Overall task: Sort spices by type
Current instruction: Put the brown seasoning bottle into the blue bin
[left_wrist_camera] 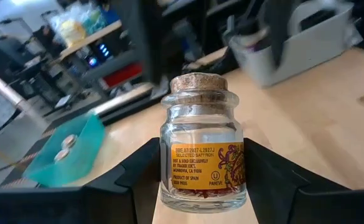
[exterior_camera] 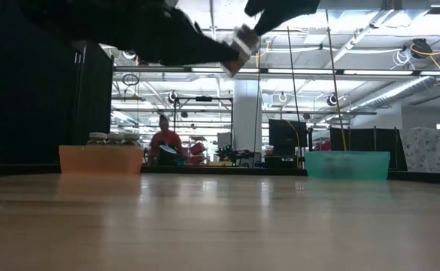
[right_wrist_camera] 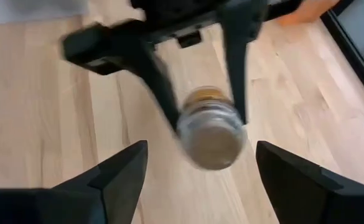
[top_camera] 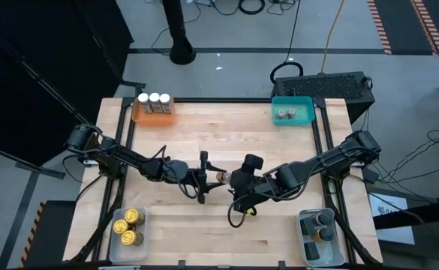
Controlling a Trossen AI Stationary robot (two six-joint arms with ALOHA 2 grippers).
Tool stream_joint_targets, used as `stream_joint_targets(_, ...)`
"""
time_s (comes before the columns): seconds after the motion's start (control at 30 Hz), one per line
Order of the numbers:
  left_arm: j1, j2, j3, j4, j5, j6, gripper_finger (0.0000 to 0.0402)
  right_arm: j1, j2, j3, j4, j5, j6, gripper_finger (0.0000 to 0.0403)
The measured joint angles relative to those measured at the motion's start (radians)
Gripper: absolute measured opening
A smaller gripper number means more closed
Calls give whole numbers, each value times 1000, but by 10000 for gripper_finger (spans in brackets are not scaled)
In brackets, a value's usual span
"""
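Jar sits clamped in left tool, right tool open just beside it.

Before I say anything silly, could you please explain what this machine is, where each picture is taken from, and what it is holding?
It is a robot with two dark arms at a wooden table, sorting spice jars into trays. One picture looks straight down, one looks level across the tabletop, and two come from cameras on the wrists. At mid-table the left gripper holds a small cork-topped jar between its fingers; the right gripper faces it, open and apart from it. On the table: an orange tray with three white-topped jars, a teal tray with two jars, a clear tray with three gold ones, and another clear tray with dark ones.
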Motion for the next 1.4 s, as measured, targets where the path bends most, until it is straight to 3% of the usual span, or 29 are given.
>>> stream_joint_targets(0.43,-17,0,0,89,34,0,196,-11,0,0,35,0,2,259)
stream_joint_targets(0.87,-17,0,0,84,35,2,196,-18,-1,0,39,-9,8,130)
stream_joint_targets(1.13,-17,-1,0,91,35,-5,238,-40,-2,0,43,-53,44,120)
stream_joint_targets(1.4,-3,-1,0,70,-42,-46,246,-103,-5,0,-21,-119,87,117)
